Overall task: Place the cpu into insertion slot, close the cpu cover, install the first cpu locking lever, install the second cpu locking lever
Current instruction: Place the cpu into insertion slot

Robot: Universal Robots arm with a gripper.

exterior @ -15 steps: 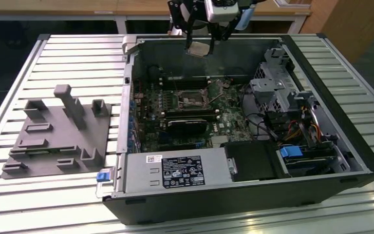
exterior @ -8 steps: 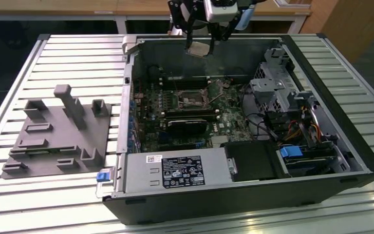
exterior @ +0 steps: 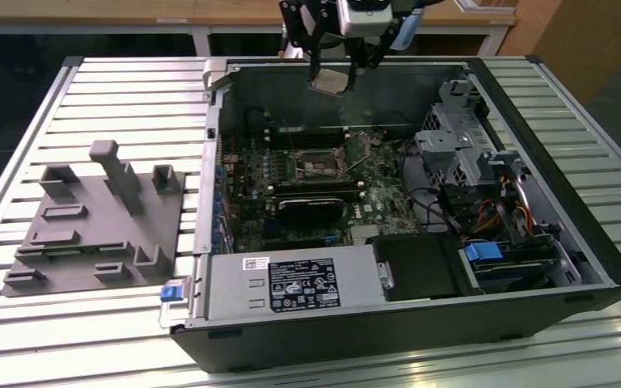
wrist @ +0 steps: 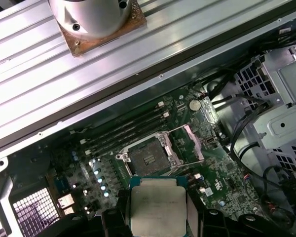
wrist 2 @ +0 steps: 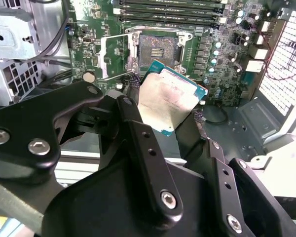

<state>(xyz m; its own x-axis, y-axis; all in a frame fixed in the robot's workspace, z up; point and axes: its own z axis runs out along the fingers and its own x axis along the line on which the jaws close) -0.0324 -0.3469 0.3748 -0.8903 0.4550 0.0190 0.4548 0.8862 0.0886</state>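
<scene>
Slatted aluminium bench (exterior: pixel 106 89), wooden furniture along the far edge. An open computer case (exterior: pixel 591 259) lies on its side on the bench, motherboard (exterior: pixel 381 190) facing up; a grey moulded fixture (exterior: pixel 95 218) sits on the slats right beside the case, toward the exterior view's left. Inside the case: a labelled power supply (exterior: pixel 289 284) against the near wall and a black rounded block (exterior: pixel 310 212) between it and the socket area. The jaws are clenched on the cpu (exterior: pixel 330 81), gripping it by opposite edges. The chip hangs tilted above the far wall of the case, clear of the board, touching nothing but the jaws. In both wrist views the cpu (wrist 2: pixel 167 101) (wrist: pixel 158 210) shows its silver-grey top with a teal rim. The insertion slot (exterior: pixel 316 164) is unfilled; both wrist views show its dark pin field (wrist 2: pixel 160 47) (wrist: pixel 148 159) exposed. The cpu cover (wrist 2: pixel 112 57) (wrist: pixel 187 143) is swung open and lies to one side of the slot, on the side toward the metal cages. Lever positions: cannot tell.
</scene>
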